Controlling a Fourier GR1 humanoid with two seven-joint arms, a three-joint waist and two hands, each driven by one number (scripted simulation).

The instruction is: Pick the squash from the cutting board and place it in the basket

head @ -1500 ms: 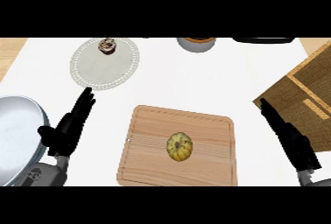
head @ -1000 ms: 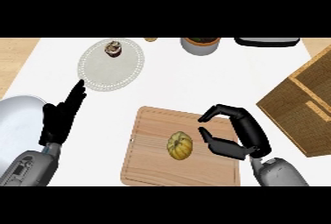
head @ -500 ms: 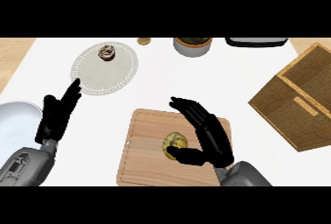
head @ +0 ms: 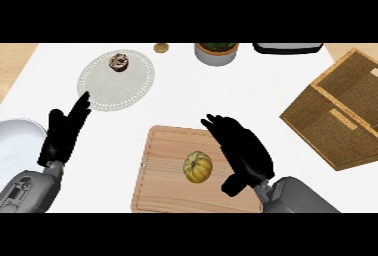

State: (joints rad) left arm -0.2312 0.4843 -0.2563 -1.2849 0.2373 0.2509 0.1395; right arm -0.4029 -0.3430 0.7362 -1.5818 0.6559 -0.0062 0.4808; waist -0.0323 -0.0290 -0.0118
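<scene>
A yellow-green squash (head: 197, 166) lies in the middle of the wooden cutting board (head: 159, 190). My right hand (head: 242, 151) hovers over the board just right of the squash, fingers straight and spread, thumb pointing down beside it, apart from the squash. A woven basket (head: 341, 107) stands at the right edge, tilted, its inside showing nothing. My left hand (head: 63, 134) rests open at the left, fingers pointing up toward the placemat.
A lace-edged placemat (head: 118, 80) with a small pastry (head: 118, 61) sits at the back left. A grey round pan (head: 18, 150) lies at the far left. A potted plant (head: 216, 52), a small jar (head: 160, 48) and a dark tray (head: 288, 48) line the back edge.
My right hand swung in from the right edge, first curled, then opened flat beside the squash. The view shifted right, showing more of the basket. The left hand turned a little, then stayed put.
</scene>
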